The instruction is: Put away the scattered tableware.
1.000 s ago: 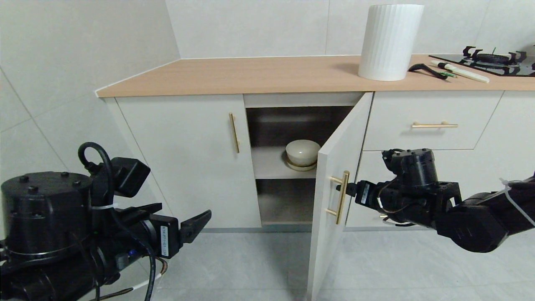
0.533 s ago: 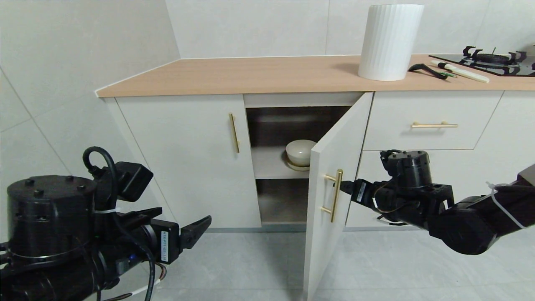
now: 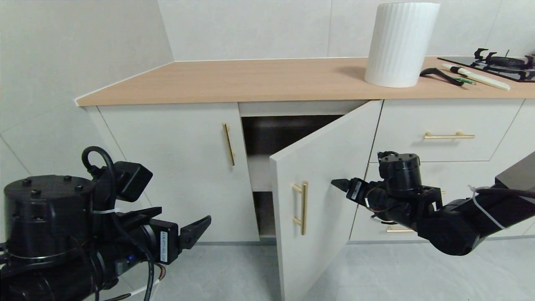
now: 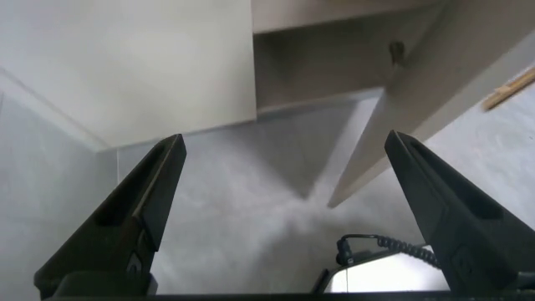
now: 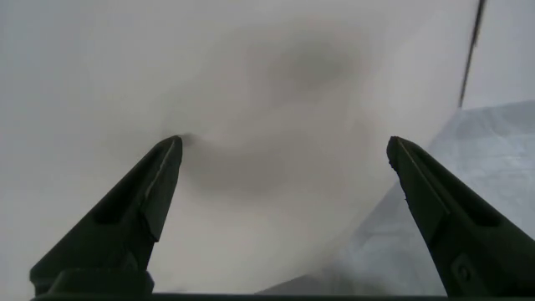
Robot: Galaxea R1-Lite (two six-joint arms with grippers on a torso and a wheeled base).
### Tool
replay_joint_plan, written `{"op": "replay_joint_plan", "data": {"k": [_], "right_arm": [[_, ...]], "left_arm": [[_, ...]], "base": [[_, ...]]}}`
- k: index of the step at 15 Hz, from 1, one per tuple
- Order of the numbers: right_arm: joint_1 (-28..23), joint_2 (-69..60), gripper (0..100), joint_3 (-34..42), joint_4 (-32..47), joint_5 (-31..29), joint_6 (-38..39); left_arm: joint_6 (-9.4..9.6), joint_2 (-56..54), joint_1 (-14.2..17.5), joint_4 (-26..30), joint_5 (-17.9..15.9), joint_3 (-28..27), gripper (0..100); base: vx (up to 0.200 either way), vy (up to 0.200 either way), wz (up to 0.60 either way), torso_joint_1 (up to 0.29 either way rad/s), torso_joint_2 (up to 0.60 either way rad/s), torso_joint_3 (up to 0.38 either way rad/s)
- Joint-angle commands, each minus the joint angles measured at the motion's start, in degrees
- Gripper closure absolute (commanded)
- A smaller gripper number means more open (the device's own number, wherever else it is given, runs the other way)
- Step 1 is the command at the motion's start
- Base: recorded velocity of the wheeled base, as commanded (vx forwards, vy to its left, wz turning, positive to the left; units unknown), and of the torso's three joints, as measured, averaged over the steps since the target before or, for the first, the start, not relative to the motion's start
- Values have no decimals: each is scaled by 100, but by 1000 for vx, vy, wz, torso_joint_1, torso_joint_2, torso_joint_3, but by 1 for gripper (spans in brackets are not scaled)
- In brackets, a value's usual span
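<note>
Bench [image 3: 250, 79]: matt wood-grain top. Cupboard door [image 3: 326, 150]: smooth, matt off-white panel; its handle [image 3: 304, 207], brushed brass-coloured metal. Ribbed white cylinder [image 3: 400, 44]: matt. Wall tiles [image 3: 250, 25]: smooth, faintly sheened.

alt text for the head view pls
The open right claw points at the front of a partly open white cabinet door, beside its gold handle, below a wooden counter. The open left claw hangs low at the left.

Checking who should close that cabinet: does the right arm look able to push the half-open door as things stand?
Probably yes: the right gripper, fingers open, faces the door on its outer side near the gold handle, nothing between them.
</note>
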Motion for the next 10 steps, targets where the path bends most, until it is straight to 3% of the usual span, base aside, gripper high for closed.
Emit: {"op": "replay_joint_plan", "data": {"k": [1, 4, 10], "right_arm": [[7, 41, 0, -41, -11, 7, 27], [7, 225, 0, -358, -11, -204, 379], [-11, 1042, 0, -1166, -2, -1461, 405]], "left_arm": [[-3, -2, 0, -3, 3, -1, 0], [-12, -28, 0, -12, 3, -1, 0], [-3, -37, 0, -12, 3, -10, 0]], "base": [[200, 0, 0, 2, -2, 2], [0, 0, 0, 0, 0, 0], [0, 0, 0, 0, 0, 0]]}}
